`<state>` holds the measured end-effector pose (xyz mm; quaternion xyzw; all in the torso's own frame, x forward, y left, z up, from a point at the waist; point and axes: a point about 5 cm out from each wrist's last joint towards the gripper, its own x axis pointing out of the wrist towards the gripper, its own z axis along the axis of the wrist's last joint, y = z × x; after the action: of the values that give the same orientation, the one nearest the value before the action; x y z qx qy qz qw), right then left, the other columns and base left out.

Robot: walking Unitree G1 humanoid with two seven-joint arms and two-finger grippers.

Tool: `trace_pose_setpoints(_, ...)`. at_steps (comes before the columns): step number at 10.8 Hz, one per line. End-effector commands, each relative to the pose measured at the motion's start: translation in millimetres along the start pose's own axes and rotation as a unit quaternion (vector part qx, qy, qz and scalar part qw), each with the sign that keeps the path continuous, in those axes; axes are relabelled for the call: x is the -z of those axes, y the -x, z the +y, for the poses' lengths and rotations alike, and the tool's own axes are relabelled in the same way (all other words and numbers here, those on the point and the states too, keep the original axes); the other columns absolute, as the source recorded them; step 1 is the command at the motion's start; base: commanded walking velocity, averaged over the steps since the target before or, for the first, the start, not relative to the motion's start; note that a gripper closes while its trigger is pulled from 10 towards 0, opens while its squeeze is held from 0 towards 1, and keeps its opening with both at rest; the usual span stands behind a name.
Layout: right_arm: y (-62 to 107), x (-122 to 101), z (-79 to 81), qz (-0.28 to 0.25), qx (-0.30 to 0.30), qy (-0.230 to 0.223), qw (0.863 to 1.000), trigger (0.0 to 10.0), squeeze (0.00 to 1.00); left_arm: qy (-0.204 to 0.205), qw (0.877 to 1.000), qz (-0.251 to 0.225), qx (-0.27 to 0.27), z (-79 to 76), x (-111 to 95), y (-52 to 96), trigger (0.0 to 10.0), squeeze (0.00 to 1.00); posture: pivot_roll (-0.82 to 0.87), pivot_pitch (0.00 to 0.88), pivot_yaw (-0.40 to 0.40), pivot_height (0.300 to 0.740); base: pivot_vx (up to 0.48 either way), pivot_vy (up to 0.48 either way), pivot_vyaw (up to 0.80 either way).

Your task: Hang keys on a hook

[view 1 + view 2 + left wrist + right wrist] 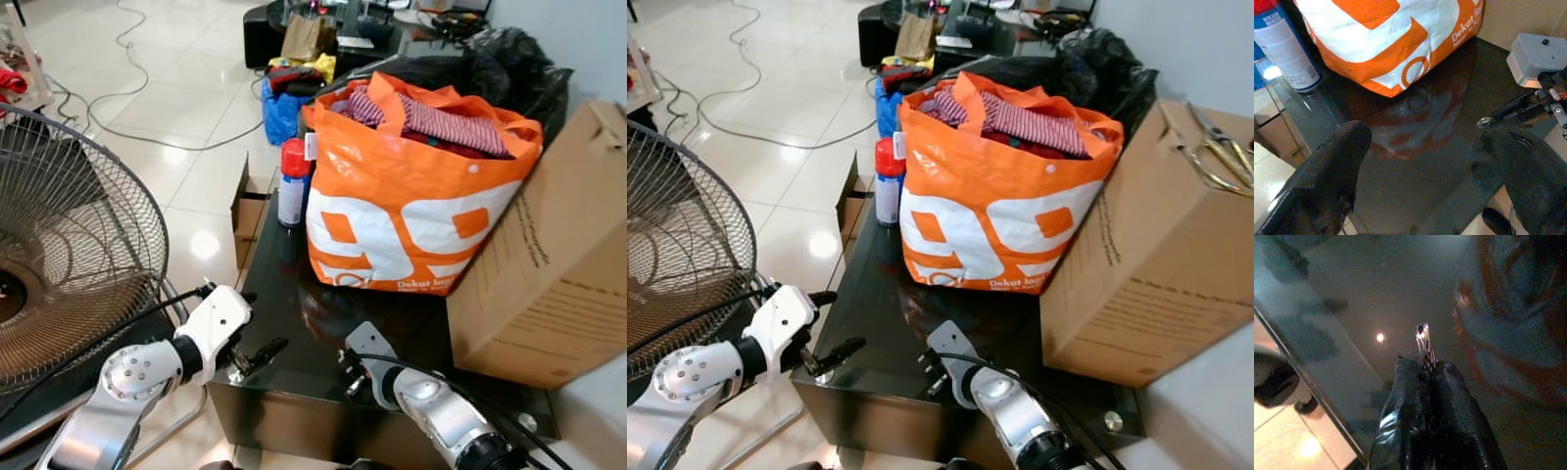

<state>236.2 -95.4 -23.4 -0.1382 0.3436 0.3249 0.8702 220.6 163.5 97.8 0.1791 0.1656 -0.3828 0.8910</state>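
**Keys: held at the right gripper over the glass table**

The keys (1422, 340) show as a thin metal piece projecting from between the closed fingers of the right gripper (1425, 369), just above the dark glass table (294, 382) near its front edge.

Surroundings, largest first:

- Cardboard box (554, 269), on the table's right side, touching the bag.
- Standing fan (59, 245), left of the table.
- Orange shopping bag (411, 211), upright on the table (filled with striped clothing).
- Left gripper (250, 343), at the table's front-left corner, jaws wide apart and holding nothing; its fingers (1327, 186) frame the glass.
- Spray can (293, 184), red cap, just beside the bag.
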Motion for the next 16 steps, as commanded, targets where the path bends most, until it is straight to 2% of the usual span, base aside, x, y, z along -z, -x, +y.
trace_pose_setpoints(1,-0.9,-7.1,-7.4,-0.027,0.014,-0.012,0.999,10.0,0.0,-0.003,1.0,-0.004,0.005,-2.9,-2.7,1.4,10.0,0.0,-0.06,0.0,-0.09,0.732,0.0,0.0,0.0)
trace_pose_setpoints(2,-1.6,-8.2,-7.4,-0.033,0.015,-0.016,0.999,10.0,0.0,-0.002,1.0,-0.004,0.006,-3.3,-2.4,1.7,10.0,0.0,-0.07,0.0,-0.089,0.732,0.0,0.0,0.0)
trace_pose_setpoints(3,-4.3,-14.1,-6.3,-0.062,0.019,-0.039,0.997,10.0,0.91,0.008,1.0,0.013,0.009,-5.1,3.7,3.5,10.0,0.0,-0.07,0.0,-0.086,0.732,0.0,0.0,0.0)
trace_pose_setpoints(4,-4.7,-14.3,-5.7,-0.065,0.018,-0.039,0.997,10.0,1.0,0.01,1.0,0.021,0.012,-5.8,5.9,4.3,10.0,0.0,-0.07,0.0,-0.085,0.732,0.0,0.0,0.0)
trace_pose_setpoints(7,-5.8,-11.3,-2.4,-0.069,-0.001,-0.037,0.997,10.0,1.0,0.012,0.998,0.054,0.018,-7.3,14.7,9.5,10.0,0.0,-0.06,0.0,-0.089,0.732,0.0,0.0,0.0)
trace_pose_setpoints(11,-4.8,-5.7,-1.8,-0.055,-0.022,0.01,0.998,10.0,1.0,0.017,0.998,0.065,0.015,-9.3,16.3,17.6,10.0,0.0,-0.05,0.0,-0.104,0.732,0.0,0.0,0.0)
trace_pose_setpoints(12,-8.2,-7.5,-2.4,-0.051,-0.01,0.017,0.999,10.0,0.88,0.018,0.997,0.074,0.015,-10.8,17.2,24.5,10.0,0.0,-0.04,0.012,-0.103,0.732,0.0,0.0,0.0)
trace_pose_setpoints(13,-11.1,-9.5,-1.8,-0.043,-0.006,0.029,0.999,10.0,0.0,0.017,0.996,0.083,0.018,-11.9,19.1,30.8,10.0,0.0,-0.03,0.042,-0.1,0.732,0.0,0.0,0.0)
trace_pose_setpoints(15,-14.0,-12.3,-1.1,-0.041,0.003,0.031,0.999,10.0,0.0,0.018,0.996,0.091,0.021,-13.2,19.1,37.7,10.0,0.0,-0.02,0.07,-0.098,0.732,0.0,0.0,0.0)
trace_pose_setpoints(16,-15.9,-13.2,-1.1,-0.038,0.009,0.027,0.999,8.1,0.0,0.018,0.995,0.094,0.022,-13.8,18.8,40.2,10.0,0.0,-0.02,0.084,-0.097,0.732,0.0,0.0,0.0)
